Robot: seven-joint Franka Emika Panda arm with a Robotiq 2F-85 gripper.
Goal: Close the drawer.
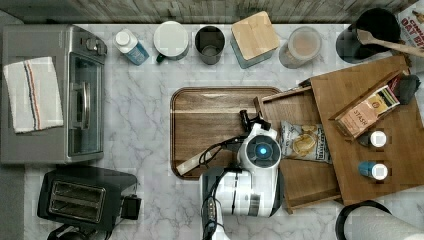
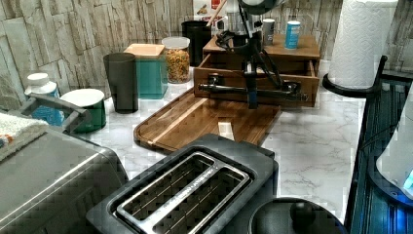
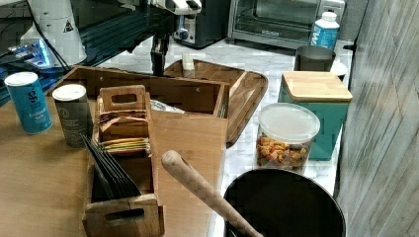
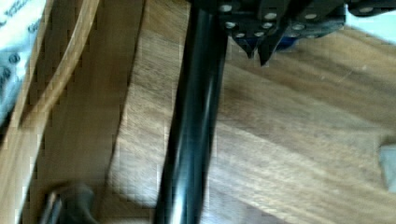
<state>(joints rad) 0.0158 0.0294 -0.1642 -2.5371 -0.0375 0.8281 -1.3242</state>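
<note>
The tabletop (image 1: 150, 100) is white marble with grey veins, smooth and faintly shiny. The drawer (image 1: 295, 172) is medium-brown wood with a matt, visibly grained finish, and the serving tray (image 1: 210, 115) beside it is darker wood with a soft sheen. The toaster oven (image 1: 30, 145) has brushed metal sides, with a woven cloth (image 1: 32, 92) on top. The toaster (image 2: 195, 185) looks like matt black plastic with metal slots.

One drawer (image 1: 295, 145) stands open, holding one chip bag (image 1: 305, 141). One serving tray (image 1: 210, 115) lies on the table (image 1: 140, 115). One toaster oven (image 1: 50, 95), one toaster (image 1: 85, 197), one paper towel roll (image 2: 363, 39). On the bamboo box top (image 1: 400, 155): two small bottles (image 1: 378, 139) (image 1: 379, 171) and one tea box (image 1: 367, 112). One wooden spoon (image 3: 202, 190).
</note>
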